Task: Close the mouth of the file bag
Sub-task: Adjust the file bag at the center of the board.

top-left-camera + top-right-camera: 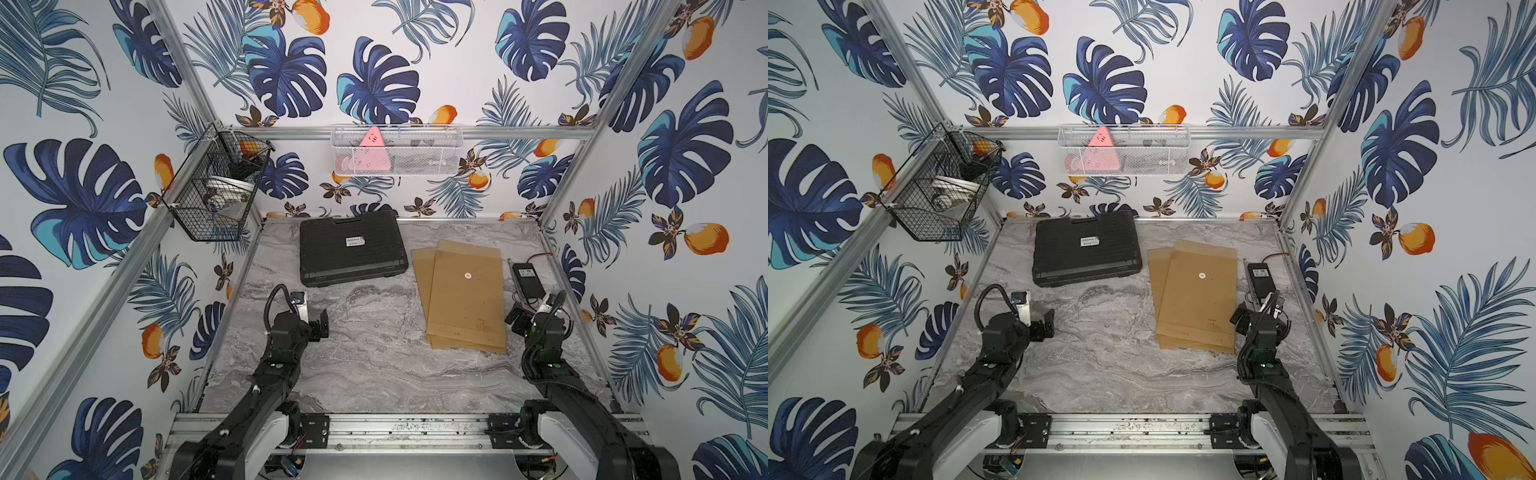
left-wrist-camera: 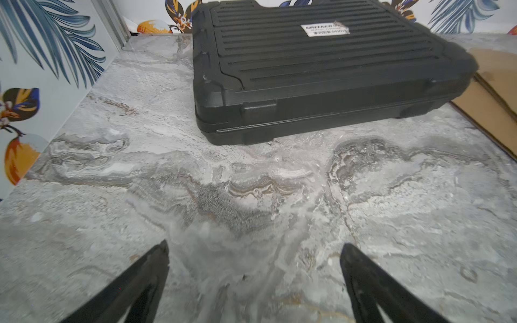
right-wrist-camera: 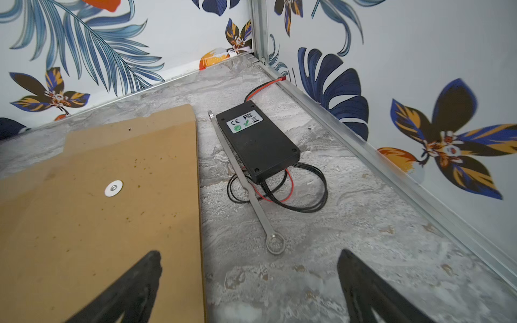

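The file bag is a brown paper envelope lying flat on the marble table, right of the middle, in both top views. Its flap lies unfolded towards the back wall, and a white round button sits on its face. A second brown sheet pokes out from under its left side. My right gripper hovers open at the bag's near right edge. In the right wrist view one finger hangs over the bag. My left gripper stands open over bare table, well left of the bag.
A black ribbed case lies at the back, left of the bag. A black power adapter with looped wires and a flat metal bar lie by the right wall. A black wire basket and a white one hang on the walls.
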`<control>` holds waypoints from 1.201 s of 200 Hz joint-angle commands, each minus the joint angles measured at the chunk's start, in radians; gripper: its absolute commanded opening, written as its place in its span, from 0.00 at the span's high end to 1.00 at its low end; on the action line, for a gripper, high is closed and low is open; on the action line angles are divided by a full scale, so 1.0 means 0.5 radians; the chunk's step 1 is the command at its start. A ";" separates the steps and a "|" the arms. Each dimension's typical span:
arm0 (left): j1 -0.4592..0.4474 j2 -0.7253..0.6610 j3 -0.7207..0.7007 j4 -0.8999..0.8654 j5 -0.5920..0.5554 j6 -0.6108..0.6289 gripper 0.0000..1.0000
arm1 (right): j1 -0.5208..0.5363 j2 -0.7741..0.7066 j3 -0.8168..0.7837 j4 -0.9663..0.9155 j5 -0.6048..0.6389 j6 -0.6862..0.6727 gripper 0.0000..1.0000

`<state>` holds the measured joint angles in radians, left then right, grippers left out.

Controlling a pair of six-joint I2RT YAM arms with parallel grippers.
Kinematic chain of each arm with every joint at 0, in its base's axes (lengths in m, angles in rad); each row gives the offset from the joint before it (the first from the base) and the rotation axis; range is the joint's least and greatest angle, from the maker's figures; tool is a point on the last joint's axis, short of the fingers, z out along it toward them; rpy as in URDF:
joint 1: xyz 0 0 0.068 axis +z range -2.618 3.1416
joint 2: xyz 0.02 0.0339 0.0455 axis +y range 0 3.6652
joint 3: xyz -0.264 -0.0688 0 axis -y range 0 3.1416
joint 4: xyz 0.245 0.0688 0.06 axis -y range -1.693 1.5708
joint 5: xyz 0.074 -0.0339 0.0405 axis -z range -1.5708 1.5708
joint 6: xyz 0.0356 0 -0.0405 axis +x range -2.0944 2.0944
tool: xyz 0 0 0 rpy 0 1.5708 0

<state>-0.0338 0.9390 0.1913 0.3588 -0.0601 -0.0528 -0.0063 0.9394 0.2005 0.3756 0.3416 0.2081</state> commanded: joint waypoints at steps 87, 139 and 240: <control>0.085 1.420 0.327 1.381 0.183 0.086 0.01 | 0.031 1.449 0.380 1.263 -0.045 -0.182 0.00; 0.163 1.424 0.277 1.476 0.304 0.062 0.01 | 0.028 1.448 0.384 1.254 -0.045 -0.180 0.00; -0.092 0.908 0.497 0.728 -0.157 0.140 0.01 | 0.151 1.425 0.216 1.584 0.077 -0.299 0.00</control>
<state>-0.0463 1.4792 0.4152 0.8452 -0.0448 -0.0078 0.0631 1.6516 0.3176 1.0431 0.3580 0.0914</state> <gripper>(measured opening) 0.991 0.994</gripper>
